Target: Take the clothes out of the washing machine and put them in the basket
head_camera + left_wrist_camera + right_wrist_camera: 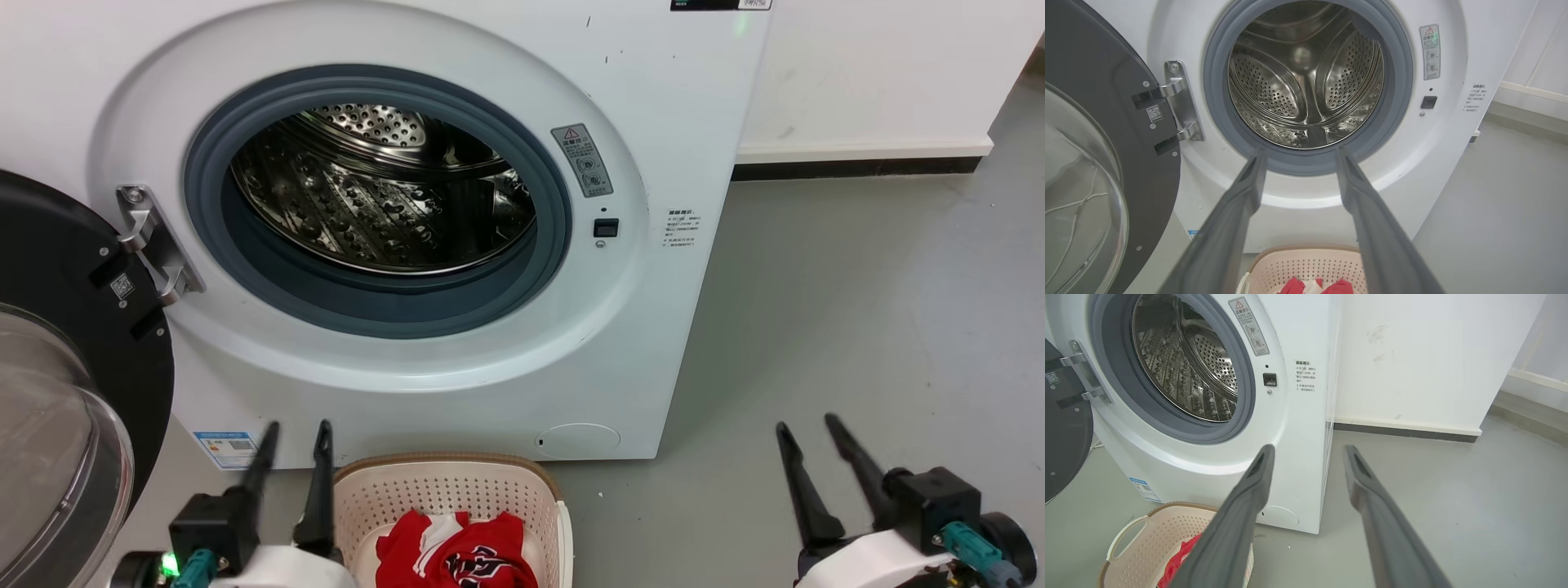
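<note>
The washing machine (653, 327) is found standing on a grey floor (857, 310), with its black-framed glass door (73, 327) swung fully aside to the robot's left and the porthole left unobstructed. The steel drum (384, 204) is examined from three angles. In the left wrist view its back wall, paddles and bottom are seen bare, and no red fabric is noted in any part that is shown. A narrow strip just behind the lower lip of the grey seal is hidden in the head view and cannot be fully vouched for there.

The basket (445, 461) is set on the floor just in front of the machine's base, below the porthole and between the two arms. The clothes (457, 551) are recorded inside it: red fabric with white patches and a black-and-white print, lying bunched on the basket's bottom, well below the rim. The near part of the basket is cut off by the frame edge, so the full heap cannot be counted.

The left gripper (298, 426) is held just beside the basket's left wall, its fingers parted and nothing between them. The right gripper (807, 421) is held well apart to the right, over bare floor, likewise spread and empty.

It is judged that the unloading is done, or very nearly. A last check of the hidden strip behind the seal is all that would be called for.
</note>
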You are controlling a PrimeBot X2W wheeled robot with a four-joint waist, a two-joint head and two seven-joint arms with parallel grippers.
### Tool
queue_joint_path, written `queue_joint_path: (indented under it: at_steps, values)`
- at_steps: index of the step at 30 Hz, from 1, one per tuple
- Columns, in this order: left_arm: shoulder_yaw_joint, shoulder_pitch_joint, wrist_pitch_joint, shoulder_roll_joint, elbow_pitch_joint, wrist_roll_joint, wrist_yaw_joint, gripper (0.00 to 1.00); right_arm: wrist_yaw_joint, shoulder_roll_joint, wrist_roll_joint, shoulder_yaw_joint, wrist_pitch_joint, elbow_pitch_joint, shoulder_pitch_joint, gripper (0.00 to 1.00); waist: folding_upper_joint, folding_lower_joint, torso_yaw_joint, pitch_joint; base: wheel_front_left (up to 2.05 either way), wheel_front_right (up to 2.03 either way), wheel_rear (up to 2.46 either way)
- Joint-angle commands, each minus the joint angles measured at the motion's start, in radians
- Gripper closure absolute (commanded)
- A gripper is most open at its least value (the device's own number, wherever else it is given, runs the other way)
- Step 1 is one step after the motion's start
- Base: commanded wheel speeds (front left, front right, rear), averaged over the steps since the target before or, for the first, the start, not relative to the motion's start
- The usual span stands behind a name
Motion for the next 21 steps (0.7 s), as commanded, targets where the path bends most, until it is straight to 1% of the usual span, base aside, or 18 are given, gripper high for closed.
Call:
queue_joint_path:
  at_steps: [1, 3, 12, 21]
  values:
    - [-0.001, 0.005, 0.000, -0.002, 0.008, -0.002, 0.000, 1.00, 0.000, 0.000, 0.001, 0.001, 0.001, 0.009, 0.003, 1.00, 0.0000, 0.0001, 0.000, 0.000, 0.00, 0.00, 0.00]
    - [-0.003, 0.012, -0.001, -0.005, 0.025, -0.010, 0.000, 1.00, 0.000, 0.000, 0.009, 0.002, 0.000, 0.025, 0.006, 1.00, 0.0000, 0.0000, 0.000, 0.000, 0.00, 0.00, 0.00]
    - [0.003, -0.014, 0.006, -0.001, 0.060, -0.205, -0.011, 1.00, 0.000, -0.013, 0.218, -0.002, -0.001, 0.061, -0.021, 1.00, 0.0000, 0.0000, 0.002, 0.002, 0.00, 0.00, 0.00]
    - [0.009, -0.047, 0.014, 0.002, 0.111, -0.377, -0.029, 1.00, 0.000, -0.023, 0.401, -0.007, 0.000, 0.100, -0.051, 1.00, 0.0000, 0.0000, 0.005, 0.003, 0.00, 0.00, 0.00]
